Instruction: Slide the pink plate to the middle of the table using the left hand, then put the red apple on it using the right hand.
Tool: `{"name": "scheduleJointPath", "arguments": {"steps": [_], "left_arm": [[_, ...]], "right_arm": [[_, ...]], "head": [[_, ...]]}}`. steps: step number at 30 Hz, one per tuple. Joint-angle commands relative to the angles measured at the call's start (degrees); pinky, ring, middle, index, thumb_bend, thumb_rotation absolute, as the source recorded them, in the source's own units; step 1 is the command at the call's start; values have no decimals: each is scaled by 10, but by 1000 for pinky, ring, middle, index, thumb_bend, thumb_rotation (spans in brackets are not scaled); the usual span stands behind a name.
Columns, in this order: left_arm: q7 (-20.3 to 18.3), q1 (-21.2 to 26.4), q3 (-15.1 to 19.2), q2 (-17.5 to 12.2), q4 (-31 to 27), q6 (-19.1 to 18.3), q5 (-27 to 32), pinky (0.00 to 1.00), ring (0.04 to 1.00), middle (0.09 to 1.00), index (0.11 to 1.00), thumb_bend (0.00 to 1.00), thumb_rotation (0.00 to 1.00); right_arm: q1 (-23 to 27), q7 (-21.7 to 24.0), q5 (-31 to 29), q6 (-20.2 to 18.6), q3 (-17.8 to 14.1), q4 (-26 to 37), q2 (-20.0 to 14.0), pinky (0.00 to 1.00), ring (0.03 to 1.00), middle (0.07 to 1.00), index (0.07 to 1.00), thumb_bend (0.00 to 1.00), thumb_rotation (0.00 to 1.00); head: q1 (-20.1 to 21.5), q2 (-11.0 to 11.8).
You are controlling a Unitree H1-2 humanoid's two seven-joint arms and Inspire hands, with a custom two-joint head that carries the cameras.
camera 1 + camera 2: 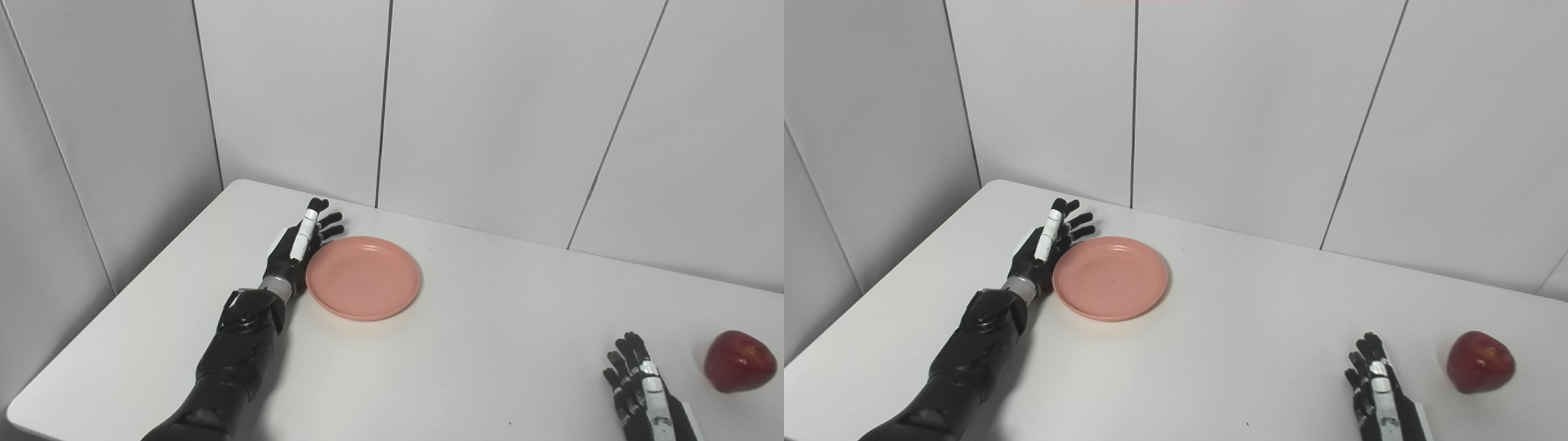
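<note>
A round pink plate (364, 277) lies flat on the white table (478, 355), left of the middle. My left hand (300, 245) stands edge-on against the plate's left rim, fingers straight and apart, holding nothing. A red apple (738, 361) rests on the table near the right edge. My right hand (637, 386) lies low at the front right, just left of the apple and apart from it, fingers spread and empty.
Grey wall panels (490, 110) rise right behind the table's far edge and along its left side. The table's rounded far-left corner (242, 182) lies just beyond my left hand.
</note>
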State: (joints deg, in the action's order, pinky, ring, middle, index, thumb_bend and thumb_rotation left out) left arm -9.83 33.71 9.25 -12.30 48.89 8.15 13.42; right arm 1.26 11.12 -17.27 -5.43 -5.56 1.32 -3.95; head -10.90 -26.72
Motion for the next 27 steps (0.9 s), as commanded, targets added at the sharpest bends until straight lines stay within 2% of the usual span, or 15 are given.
{"name": "scheduleJointPath", "arguments": {"steps": [1, 13, 27], "left_arm": [[1, -9, -8, 17, 26, -20, -6, 763, 845, 868, 925, 835, 907], [-4, 0, -19, 35, 63, 11, -10, 750, 841, 873, 918, 840, 920], [-4, 6, -25, 49, 82, 14, -12, 761, 831, 850, 914, 828, 925]], "right_arm": [[-15, 0, -6, -1, 7, -12, 13, 1000, 977, 963, 942, 796, 786], [-15, 0, -7, 0, 9, -11, 15, 1000, 987, 970, 949, 798, 781], [-14, -2, -4, 3, 15, -9, 16, 1000, 989, 974, 953, 797, 780]], "head": [[0, -1], [3, -1], [7, -3]]}}
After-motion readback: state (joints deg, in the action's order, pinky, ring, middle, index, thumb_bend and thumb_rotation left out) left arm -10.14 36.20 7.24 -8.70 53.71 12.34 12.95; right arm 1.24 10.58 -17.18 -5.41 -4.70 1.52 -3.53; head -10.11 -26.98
